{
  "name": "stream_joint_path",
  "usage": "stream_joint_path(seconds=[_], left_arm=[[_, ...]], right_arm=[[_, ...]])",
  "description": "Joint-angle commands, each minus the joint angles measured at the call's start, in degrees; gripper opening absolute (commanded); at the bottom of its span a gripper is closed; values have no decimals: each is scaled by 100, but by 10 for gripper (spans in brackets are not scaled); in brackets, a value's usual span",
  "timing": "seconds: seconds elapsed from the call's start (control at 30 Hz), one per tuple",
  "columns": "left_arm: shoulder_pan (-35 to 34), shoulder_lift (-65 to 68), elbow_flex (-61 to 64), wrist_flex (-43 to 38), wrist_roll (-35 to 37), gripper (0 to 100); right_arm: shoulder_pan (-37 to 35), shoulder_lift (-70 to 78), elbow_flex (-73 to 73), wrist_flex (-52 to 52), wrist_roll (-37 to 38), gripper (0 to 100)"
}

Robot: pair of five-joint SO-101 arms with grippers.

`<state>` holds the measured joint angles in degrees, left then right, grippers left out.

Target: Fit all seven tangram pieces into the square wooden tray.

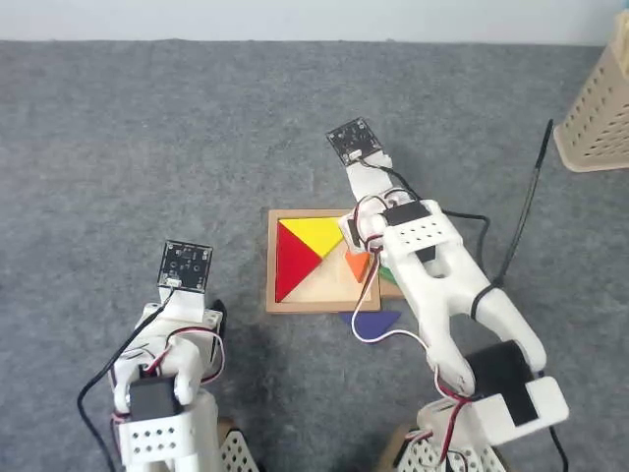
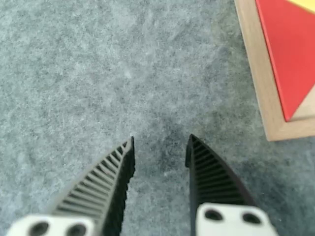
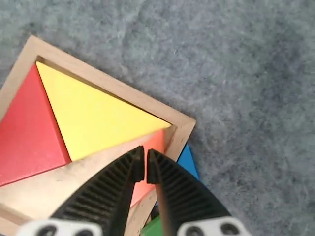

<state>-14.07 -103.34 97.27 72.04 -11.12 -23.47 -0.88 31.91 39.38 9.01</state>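
Our right pincer [image 3: 145,149] sits closest, black fingers [image 3: 108,191] pressed almost together over the orange piece [image 3: 156,141] at the corner of the tray [image 3: 181,129]. We see the red triangle [image 3: 27,132] and yellow triangle [image 3: 93,118] lying inside it, and a blue piece [image 3: 188,160] just outside the rim. From above, a purple piece [image 1: 376,321] lies on the carpet [image 2: 98,64] beside the tray. Our left pincer [image 2: 161,139] hangs spread apart over carpet, near the tray's red side.

A grey felt covering [image 1: 147,128] lay over the whole table, its nap mottled under soft, even light. Beyond the table's far edge ran a strip of pale, plain wall [image 1: 295,18]. Near the far right corner stood a beige perforated basket [image 1: 601,103].
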Motion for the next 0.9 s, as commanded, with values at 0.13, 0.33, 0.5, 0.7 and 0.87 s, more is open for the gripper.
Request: stream_joint_path(seconds=[0.13,0.33,0.5,0.7,0.87], left_arm=[[9,-35,-66,26,-26,168],[9,-35,-66,26,-26,168],[9,-35,-66,26,-26,168],[9,-35,-66,26,-26,168],[9,-35,-66,26,-26,168]], right_arm=[[48,198,-273,453,123,6],[4,198,-97,558,123,6],[-57,189,185,558,105,6],[-330,189,255,593,88,6],[-716,189,255,787,79,6]])
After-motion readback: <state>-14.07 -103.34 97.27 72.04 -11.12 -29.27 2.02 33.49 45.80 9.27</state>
